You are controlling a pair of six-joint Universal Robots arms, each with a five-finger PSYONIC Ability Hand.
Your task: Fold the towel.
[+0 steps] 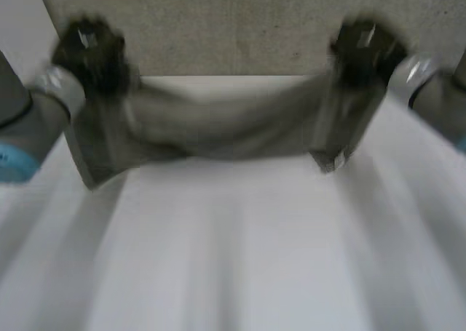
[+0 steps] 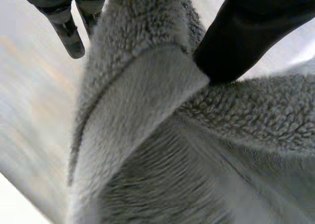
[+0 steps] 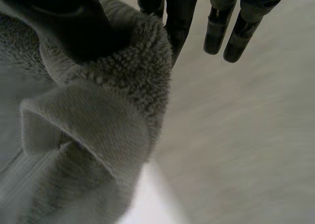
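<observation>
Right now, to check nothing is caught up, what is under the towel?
The towel hangs between the left hand and right hand, each pinching an end. Beneath it white table shows. The strip behind the sagging cloth is covered, so I cannot tell what lies there.

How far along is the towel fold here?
Done: the left hand and right hand each pinch one end of the towel. In hand: it hangs stretched between them over the table. Left: laying it down folded.
</observation>
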